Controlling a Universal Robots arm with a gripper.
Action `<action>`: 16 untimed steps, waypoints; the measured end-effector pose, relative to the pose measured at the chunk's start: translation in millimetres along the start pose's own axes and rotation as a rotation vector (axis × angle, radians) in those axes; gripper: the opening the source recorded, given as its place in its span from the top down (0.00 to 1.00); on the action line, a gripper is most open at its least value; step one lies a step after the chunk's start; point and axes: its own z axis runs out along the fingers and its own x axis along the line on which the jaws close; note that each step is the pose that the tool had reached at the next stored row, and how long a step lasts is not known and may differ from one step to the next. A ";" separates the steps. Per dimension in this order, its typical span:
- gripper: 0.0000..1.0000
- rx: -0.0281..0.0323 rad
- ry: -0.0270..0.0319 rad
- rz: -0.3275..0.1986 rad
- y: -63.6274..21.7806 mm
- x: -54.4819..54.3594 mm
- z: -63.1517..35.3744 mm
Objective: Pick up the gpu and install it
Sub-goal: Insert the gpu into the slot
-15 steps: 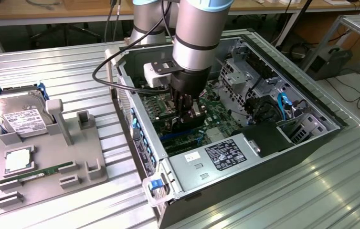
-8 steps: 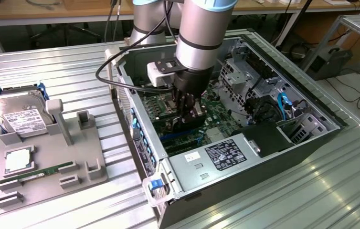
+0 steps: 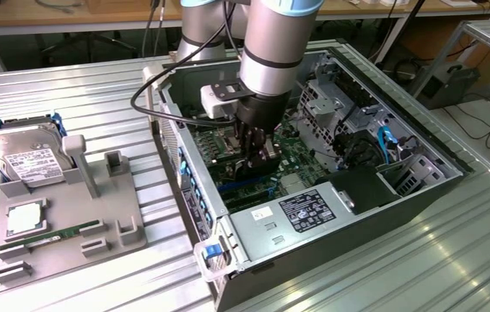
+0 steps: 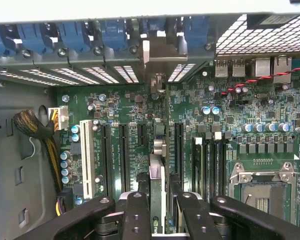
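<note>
The gpu (image 4: 158, 165) shows edge-on in the wrist view as a thin dark card. It stands upright over the green motherboard (image 4: 230, 135), between two long black slots. Its silvery bracket (image 4: 158, 52) reaches the case's rear slot openings. My gripper (image 4: 160, 202) is shut on the card, one black finger on each face. In the exterior view the gripper (image 3: 258, 155) is lowered deep inside the open computer case (image 3: 384, 214), just above the board. I cannot tell whether the card's edge sits in a slot.
A white slot (image 4: 87, 160) and a braided cable bundle (image 4: 32, 125) lie to one side of the card, the CPU socket (image 4: 262, 190) to the other. At the exterior view's left, a grey fixture (image 3: 97, 214) holds a hard drive (image 3: 24, 159) and a green memory stick (image 3: 54, 234).
</note>
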 end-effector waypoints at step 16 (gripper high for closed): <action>0.74 -0.0055 0.0002 0.000 2.2 -0.1 5.9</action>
